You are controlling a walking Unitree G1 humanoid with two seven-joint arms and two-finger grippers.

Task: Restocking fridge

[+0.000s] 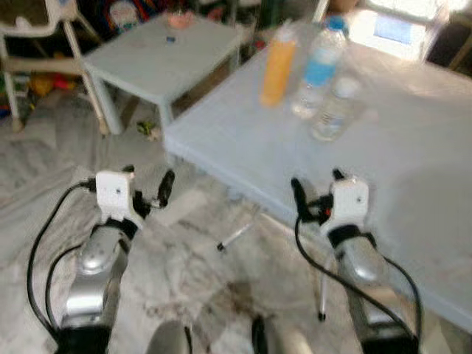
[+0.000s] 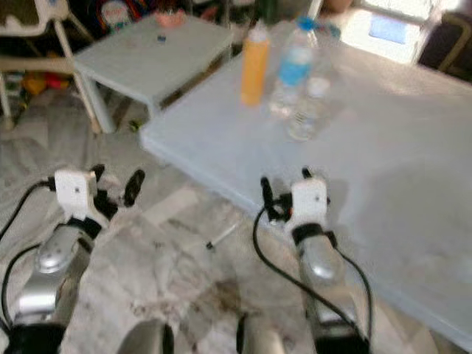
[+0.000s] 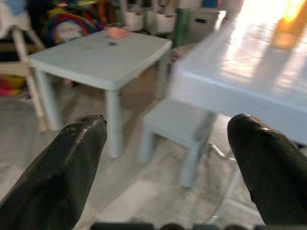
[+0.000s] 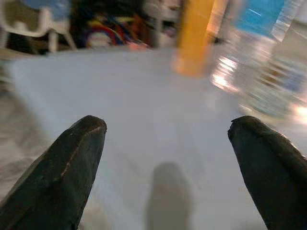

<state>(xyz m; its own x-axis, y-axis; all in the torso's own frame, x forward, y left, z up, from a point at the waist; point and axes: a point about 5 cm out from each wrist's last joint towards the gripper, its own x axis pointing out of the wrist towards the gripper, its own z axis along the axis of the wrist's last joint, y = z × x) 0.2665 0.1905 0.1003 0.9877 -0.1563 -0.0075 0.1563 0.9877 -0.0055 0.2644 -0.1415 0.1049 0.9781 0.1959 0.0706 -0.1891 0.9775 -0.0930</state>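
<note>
pale blue plastic makes up the big table (image 1: 413, 192), and on it three bottles are grouped toward one o'clock from the robot: an orange bottle (image 1: 279, 65), a tall water bottle (image 1: 318, 68) with a blue label just beside it, and a small clear bottle (image 1: 335, 109) nearest the robot. no fridge can be seen. the right gripper (image 1: 317, 193) is held just over the table's near edge with its fingers spread wide and nothing between them; the left gripper (image 1: 147, 193) is likewise spread and empty, held above the marble floor (image 1: 184, 280) at about eleven o'clock.

the step in hand is judged to be the body moving into place at the table, arms held still. a reach for a bottle would be done best by advancing the right gripper level toward one o'clock, the small bottle being taken first since it blocks the others, and gripped low on its body so it is not tipped.

open tabletop lies between gripper and bottles. a small table (image 1: 158, 55) stands at eleven o'clock, a stool (image 3: 180, 127) under the big table's edge.
</note>
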